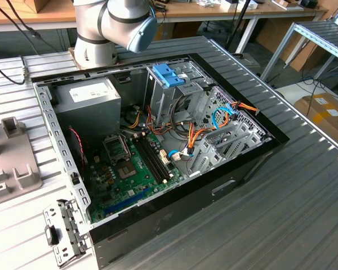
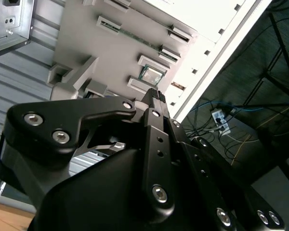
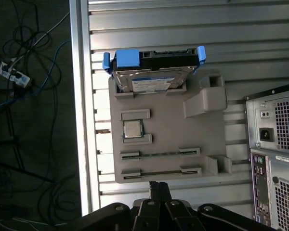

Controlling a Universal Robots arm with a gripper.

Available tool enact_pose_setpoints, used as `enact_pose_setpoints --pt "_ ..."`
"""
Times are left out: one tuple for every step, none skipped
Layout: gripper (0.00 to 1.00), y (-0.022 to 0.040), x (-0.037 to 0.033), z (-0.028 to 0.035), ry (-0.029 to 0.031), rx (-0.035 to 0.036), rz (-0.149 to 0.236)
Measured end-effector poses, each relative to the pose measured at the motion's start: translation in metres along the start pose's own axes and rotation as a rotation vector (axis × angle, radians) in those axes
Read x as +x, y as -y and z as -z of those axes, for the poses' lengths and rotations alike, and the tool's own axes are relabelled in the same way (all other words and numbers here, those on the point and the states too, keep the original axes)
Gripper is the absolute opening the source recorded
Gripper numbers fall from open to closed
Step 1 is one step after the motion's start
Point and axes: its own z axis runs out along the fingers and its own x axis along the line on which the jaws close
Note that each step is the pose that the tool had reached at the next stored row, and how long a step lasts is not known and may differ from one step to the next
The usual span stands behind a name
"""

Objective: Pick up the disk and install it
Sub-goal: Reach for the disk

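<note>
Sitting on grey fixture (image 3: 168,144): disk (image 3: 151,79) (tilted); hand (image 3: 159,185) closed, apart.

Arm (image 1: 115,25): cut off by the exterior view's upper edge.
Tray (image 1: 19,160): cropped at the exterior view's left.
Disk (image 3: 151,77): one edge hidden behind tray lips.

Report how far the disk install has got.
Nothing looks done yet: the disk sits in the grey fixture on the table, outside the open computer case. In hand: the gripper, shut and empty, hangs near the fixture's other end, apart from the disk. Left: both picking the disk up and installing it in the case.
</note>
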Motion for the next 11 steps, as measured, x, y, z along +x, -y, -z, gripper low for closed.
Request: enact_pose_setpoints --pt "0.11 0.0001 0.0011 0.0001 0.0000 0.0000 0.000" --pt "0.11 0.0002 0.0024 0.0001 0.0000 0.0000 0.000" --pt "0.11 0.0003 0.0034 0.0001 0.0000 0.0000 0.000" --pt "0.11 0.0003 0.0044 0.0001 0.0000 0.0000 0.000" --pt "0.11 0.0004 0.0057 0.0002 0.0000 0.0000 0.000" --pt "0.11 0.0005 0.0064 0.0002 -0.0001 0.0000 0.000" --pt "0.11 0.0005 0.0070 0.0002 0.0000 0.0000 0.000" --pt "0.11 0.0006 0.0075 0.0002 0.0000 0.0000 0.000" --pt "0.11 0.0006 0.0084 0.0003 0.0000 0.0000 0.000" --pt "0.11 0.0007 0.0091 0.0003 0.0000 0.0000 0.000" --pt "0.11 0.0007 0.0097 0.0003 0.0000 0.0000 0.000"
